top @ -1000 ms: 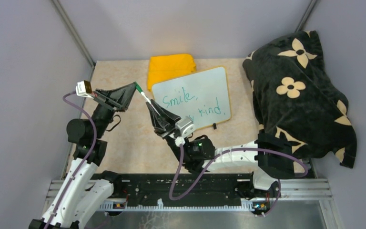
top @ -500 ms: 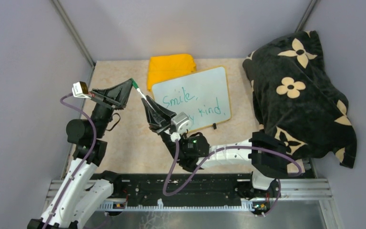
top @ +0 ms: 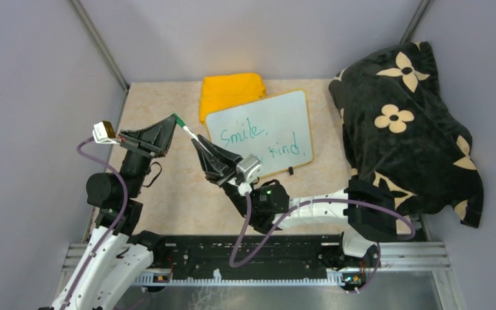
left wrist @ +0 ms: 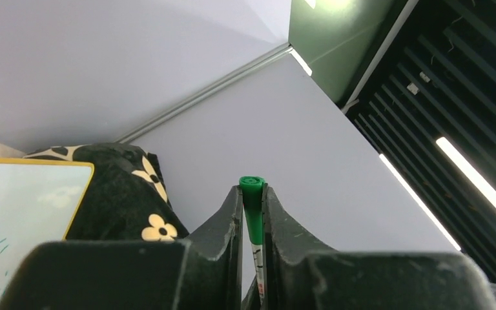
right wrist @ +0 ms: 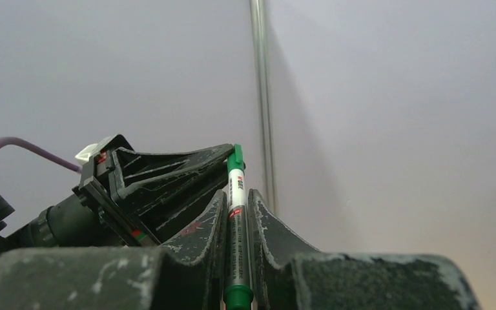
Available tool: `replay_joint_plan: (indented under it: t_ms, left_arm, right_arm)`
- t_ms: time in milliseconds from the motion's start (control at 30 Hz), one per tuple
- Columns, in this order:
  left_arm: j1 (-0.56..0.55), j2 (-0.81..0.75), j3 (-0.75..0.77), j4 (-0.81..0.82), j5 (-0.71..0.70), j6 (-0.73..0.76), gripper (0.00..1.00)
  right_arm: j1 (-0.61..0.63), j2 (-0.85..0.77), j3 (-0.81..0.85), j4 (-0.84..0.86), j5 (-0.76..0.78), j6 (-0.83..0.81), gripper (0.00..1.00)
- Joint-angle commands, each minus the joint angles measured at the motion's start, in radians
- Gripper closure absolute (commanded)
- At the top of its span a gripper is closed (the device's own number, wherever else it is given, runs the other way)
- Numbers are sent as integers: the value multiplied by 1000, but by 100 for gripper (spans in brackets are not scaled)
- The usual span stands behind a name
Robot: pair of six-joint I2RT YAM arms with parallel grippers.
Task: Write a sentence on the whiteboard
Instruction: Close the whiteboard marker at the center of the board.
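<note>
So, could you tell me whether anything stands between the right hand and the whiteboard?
Nothing visible does. The right hand, gripping the green marker together with the left hand, hovers by the left edge of the whiteboard; the folded yellow cloth lies off behind the board.

The whiteboard (top: 287, 106), white with a thin yellow rim and rounded corners, lies flat at a slant toward the table's far side, a small black clip (top: 290, 170) on its near edge. The sentence (top: 242, 134) is green handwriting in two lines: "Smile," above, "kind" below, the lower line's start hidden.
</note>
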Motion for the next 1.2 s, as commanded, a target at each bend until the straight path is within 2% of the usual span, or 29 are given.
replay_joint_plan:
  t_ms: [0, 333, 500, 567, 867, 1167]
  left_arm:
    - [-49, -21, -25, -89, 212, 44, 77]
    - [-49, -21, 25, -110, 197, 99, 24]
    - [-49, -34, 44, -99, 167, 141, 6]
    - [-49, -35, 51, -85, 143, 170, 1]
    - [-49, 25, 95, -9, 154, 265, 7]
    - [-49, 107, 142, 34, 232, 260, 28]
  right_arm:
    - [-45, -97, -10, 7, -20, 18, 100]
    - [-31, -170, -81, -4, -22, 20, 100]
    - [-26, -230, -122, -55, -28, 76, 100]
    - [-27, -261, -144, -82, -37, 113, 100]
    - [-26, -337, -182, -189, -104, 243, 100]
    - [-27, -352, -181, -250, -148, 301, 100]
